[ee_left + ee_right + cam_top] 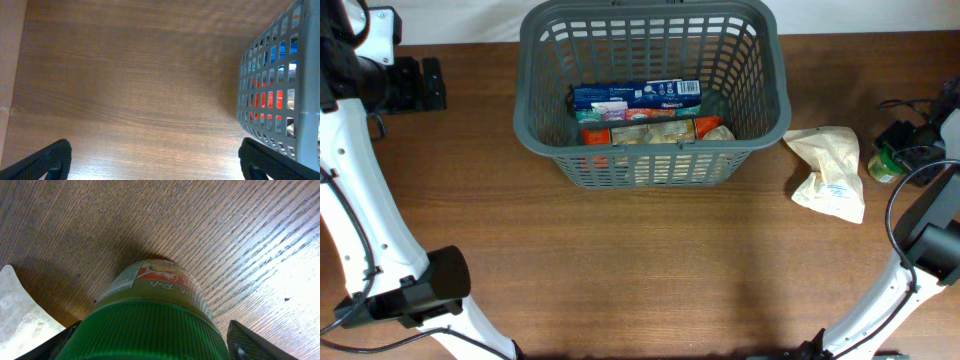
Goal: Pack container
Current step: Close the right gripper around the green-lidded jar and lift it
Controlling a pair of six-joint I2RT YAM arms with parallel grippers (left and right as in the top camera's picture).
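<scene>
The dark grey container (655, 150) stands at the back middle of the table. It holds a blue box (635, 96), a red-orange packet (595, 133) and pale packets (665, 130). Its slotted side shows at the right of the left wrist view (270, 90). My left gripper (425, 85) is far left of it, open and empty over bare wood (155, 165). My right gripper (908, 150) is at the far right, open, its fingers either side of a green-lidded jar (883, 165). The jar (150, 295) fills the space between the jaws (150, 342), with a gap at the right finger.
A crumpled cream paper bag (832, 170) (20, 315) lies between the container and the jar, right beside the jar. Black cables and gear (910, 105) sit at the far right edge. The arm bases stand at the front edge, well in from the corners.
</scene>
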